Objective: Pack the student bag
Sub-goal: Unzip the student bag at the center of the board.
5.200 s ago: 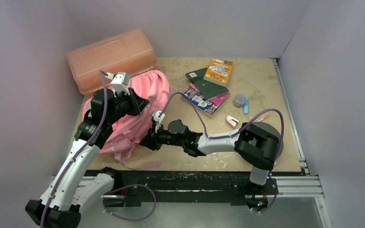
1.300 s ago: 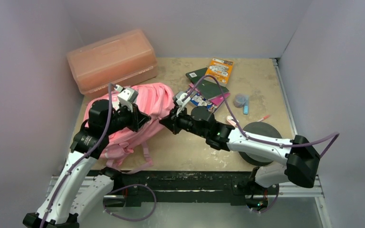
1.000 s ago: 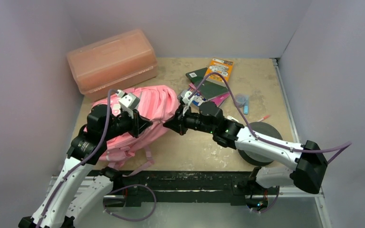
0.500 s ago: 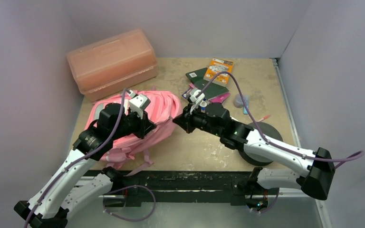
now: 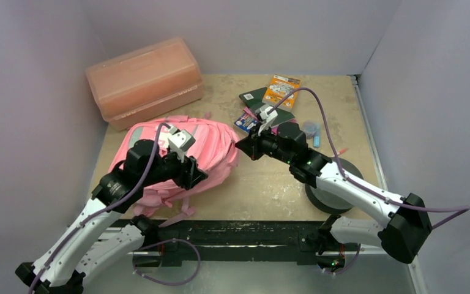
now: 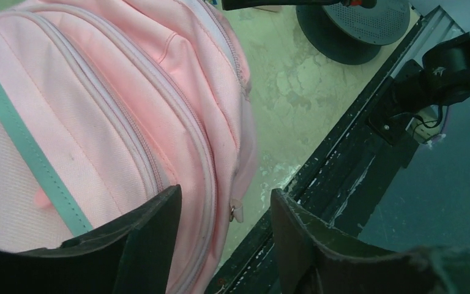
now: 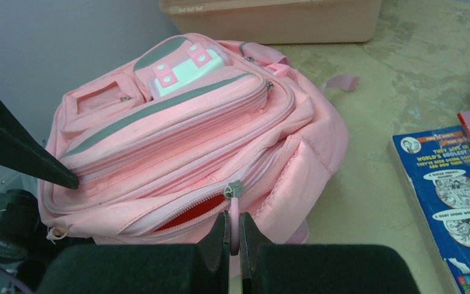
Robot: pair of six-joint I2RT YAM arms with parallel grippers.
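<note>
While the right end effector pinches the zipper pull of the student bag on the desk's left and the left end effector hovers spread, unzipping likely needs a pull along the track.

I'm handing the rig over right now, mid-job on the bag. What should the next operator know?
Right gripper: shut on the zip pull of the student bag; zip partly open, red inside showing.
Left gripper: open over the bag's near edge, holding nothing.
Bag lies on the table, books beside it, unpacked.
Done: zip started. Left: open it fully, load the books.
</note>
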